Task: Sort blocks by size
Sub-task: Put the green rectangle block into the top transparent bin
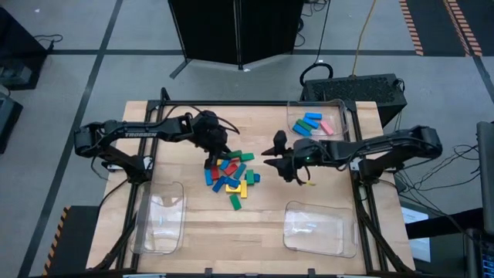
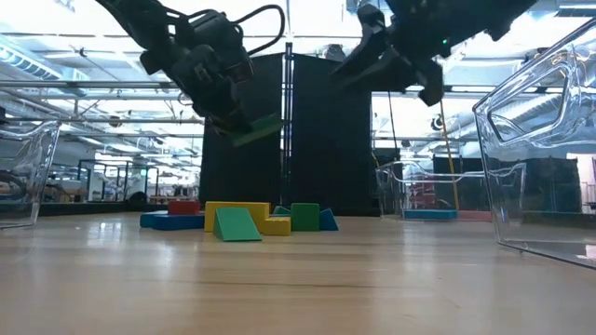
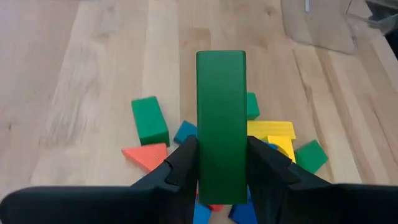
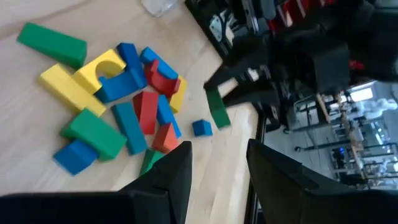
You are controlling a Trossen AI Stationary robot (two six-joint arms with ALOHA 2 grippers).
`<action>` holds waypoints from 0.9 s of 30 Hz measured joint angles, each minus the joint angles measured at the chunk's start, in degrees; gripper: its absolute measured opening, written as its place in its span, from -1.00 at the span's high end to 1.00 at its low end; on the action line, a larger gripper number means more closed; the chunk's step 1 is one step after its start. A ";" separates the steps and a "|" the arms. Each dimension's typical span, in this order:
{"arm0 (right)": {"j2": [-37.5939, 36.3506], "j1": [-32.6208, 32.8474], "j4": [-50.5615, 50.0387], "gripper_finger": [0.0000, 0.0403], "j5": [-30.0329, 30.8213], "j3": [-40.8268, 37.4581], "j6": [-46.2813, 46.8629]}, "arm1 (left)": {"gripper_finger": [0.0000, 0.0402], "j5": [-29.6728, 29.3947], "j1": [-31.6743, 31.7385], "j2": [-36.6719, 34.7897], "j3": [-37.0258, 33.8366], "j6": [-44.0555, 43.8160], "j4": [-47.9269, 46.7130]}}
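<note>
A pile of small blocks [image 1: 231, 174] in blue, green, red and yellow lies on the wooden table's middle, and shows again in the low view [image 2: 244, 220]. My left gripper [image 1: 218, 153] hangs just over the pile's far left side, shut on a long green block [image 3: 221, 118]. My right gripper [image 1: 270, 160] hovers right of the pile. It is open, and its fingers [image 4: 168, 180] have nothing between them. The right wrist view shows the pile [image 4: 118, 106] and the held green block [image 4: 217, 109] beyond it. My left gripper pinches the long green block by its two long sides [image 3: 202, 168] between its two fingers, at the end nearest the wrist. The fingers lie along the block and slant down from the table's left. The block [image 2: 257, 130] sticks out ahead of them, lifted clear of the pile.
A clear tray [image 1: 340, 116] at the far right holds a few blue, green and pink blocks [image 1: 312, 123]. Two more clear trays stand near the front edge, one left [image 1: 158, 220] and one right [image 1: 312, 229]. Bare table lies between them.
</note>
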 joint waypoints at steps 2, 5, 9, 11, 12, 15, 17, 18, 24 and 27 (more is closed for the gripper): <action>1.54 -0.02 1.74 0.26 -0.23 0.00 -0.67 | 0.48 0.29 -0.15 0.00 0.00 0.00 0.95; 3.11 -0.07 4.37 0.26 -2.06 0.00 -1.25 | 0.48 3.37 -0.43 0.00 0.02 0.01 2.34; 3.98 -0.11 5.84 0.26 -4.55 0.00 -1.53 | 0.48 4.90 -1.31 -0.04 0.04 0.06 3.34; 4.28 -0.10 6.22 0.26 -4.67 0.00 -1.51 | 0.48 5.03 -1.71 -0.04 0.04 0.64 3.34; 4.40 -0.11 6.18 0.26 -4.67 0.00 -1.73 | 0.48 5.51 -1.87 -0.04 0.04 1.03 3.34; 5.21 -0.11 7.28 0.26 -5.38 0.00 -2.49 | 0.48 6.79 -2.25 -0.04 0.04 1.24 4.07; 5.96 -0.09 9.11 0.26 -5.69 0.00 -2.74 | 0.48 7.06 -2.45 -0.04 0.04 1.17 4.50; 6.35 -0.09 10.25 0.26 -5.70 0.03 -3.30 | 0.48 7.13 -2.47 -0.04 0.04 1.15 4.71; 9.10 -0.13 10.88 0.26 -5.74 2.97 -5.58 | 0.48 7.13 -2.40 -0.04 0.09 1.02 5.64; 10.43 -0.13 10.20 0.26 -5.74 5.18 -6.50 | 0.48 7.14 -2.43 -0.04 0.09 1.00 5.86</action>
